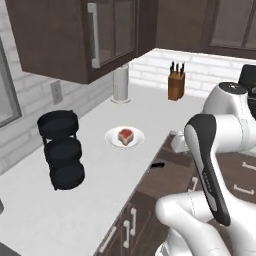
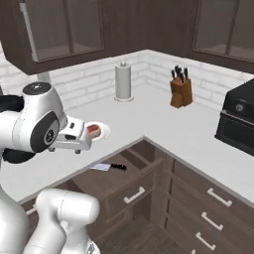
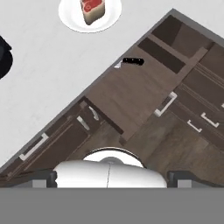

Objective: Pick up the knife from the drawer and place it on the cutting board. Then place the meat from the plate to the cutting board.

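Note:
The drawer [image 3: 127, 94] stands pulled out from under the counter edge. In it lies the knife [image 3: 131, 61], dark handle to the right and silver blade tip toward the counter, also seen as the knife [image 2: 109, 167] in the drawer [image 2: 126, 176]. The white plate [image 3: 72, 19] holds the meat [image 3: 92, 9] on the counter just behind the drawer; the same plate [image 1: 112, 139] and meat [image 1: 125, 135] show from the left. My gripper [image 3: 111, 178] hangs well above the drawer, looking down, open with nothing between its fingers. The cutting board is out of view.
A black tiered stand [image 1: 61, 150] sits left of the plate. A paper towel roll [image 2: 123, 82] and a tan knife block [image 2: 181, 89] stand at the back wall. A black appliance [image 2: 238, 119] is at the right. Closed drawers [image 2: 208, 213] line the cabinet below.

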Available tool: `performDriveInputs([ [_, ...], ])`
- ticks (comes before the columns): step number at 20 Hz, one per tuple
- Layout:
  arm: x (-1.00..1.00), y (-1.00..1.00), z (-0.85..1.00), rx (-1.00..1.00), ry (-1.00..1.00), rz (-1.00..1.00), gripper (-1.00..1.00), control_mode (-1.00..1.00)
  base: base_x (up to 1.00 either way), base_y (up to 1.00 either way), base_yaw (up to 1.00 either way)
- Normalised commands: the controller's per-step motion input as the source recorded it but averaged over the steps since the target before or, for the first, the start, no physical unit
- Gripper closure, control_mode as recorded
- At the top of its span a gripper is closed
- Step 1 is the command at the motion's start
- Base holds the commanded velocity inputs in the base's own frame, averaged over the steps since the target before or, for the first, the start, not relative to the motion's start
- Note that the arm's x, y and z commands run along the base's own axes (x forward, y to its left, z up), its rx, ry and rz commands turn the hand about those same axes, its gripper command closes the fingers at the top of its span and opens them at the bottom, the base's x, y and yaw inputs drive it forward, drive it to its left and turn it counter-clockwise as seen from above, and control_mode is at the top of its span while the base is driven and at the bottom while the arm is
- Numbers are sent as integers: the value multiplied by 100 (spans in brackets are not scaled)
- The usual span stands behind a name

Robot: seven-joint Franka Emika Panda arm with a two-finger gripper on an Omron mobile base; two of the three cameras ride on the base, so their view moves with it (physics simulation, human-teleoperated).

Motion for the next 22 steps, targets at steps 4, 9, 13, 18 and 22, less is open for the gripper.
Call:
performDriveInputs([
  [4, 0, 0, 0, 0, 0, 0, -100, 100, -18, 37, -39],
  [9, 0, 0, 0, 0, 0, 0, -100, 100, 0, 13, -25],
  [13, 0, 0, 0, 0, 0, 0, -100, 100, -18, 18, -19],
  [18, -6, 5, -13, 1, -1, -22, -100, -100, 0, 0, 0],
  [22, 27, -18, -55, 0, 1, -11, -100, -100, 0, 0, 0],
])
